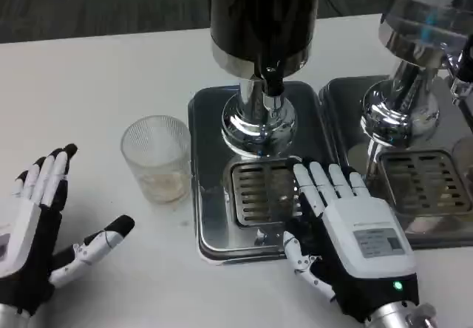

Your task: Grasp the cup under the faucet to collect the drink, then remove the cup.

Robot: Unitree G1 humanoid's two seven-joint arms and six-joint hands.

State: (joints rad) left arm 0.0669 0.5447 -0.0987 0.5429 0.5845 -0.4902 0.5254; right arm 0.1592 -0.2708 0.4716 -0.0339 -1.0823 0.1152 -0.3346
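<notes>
- Right hand (346, 233) is seen flat and spread, fingers apart, nothing held; it lies palm down over the right edge of the drip grate (262, 192), fingertips pointing toward the dispenser column.
- Left hand (37, 232) is held open at the table's left edge, fingers extended together and thumb splayed toward the cup; nothing is gripped.
- Cup (157, 158), clear ribbed glass, stands upright on the white table (89, 84), just beside the left rim of the steel tray (211, 217). A little pale liquid appears to sit at its bottom; the amount cannot be judged well.
- Cup is not under the faucet (272, 84); the faucet spout hangs above the grate, which is bare apart from the right hand's fingers.
- Placement is judged as follows: the cup sits off the tray on the left hand's side, so the open thumb-and-finger gap of that hand reads as a pre-grasp shape aimed at it. The two are apart, no contact.
- Right hand's position is judged as waiting or steadying near the tray; purpose cannot be told.
- A second dispenser (414, 62) with its own tray stands to the right, not involved.
- Stage judged: either collection is done and the cup is removed, or filling is not yet started; the little liquid leaves it unclear.
</notes>
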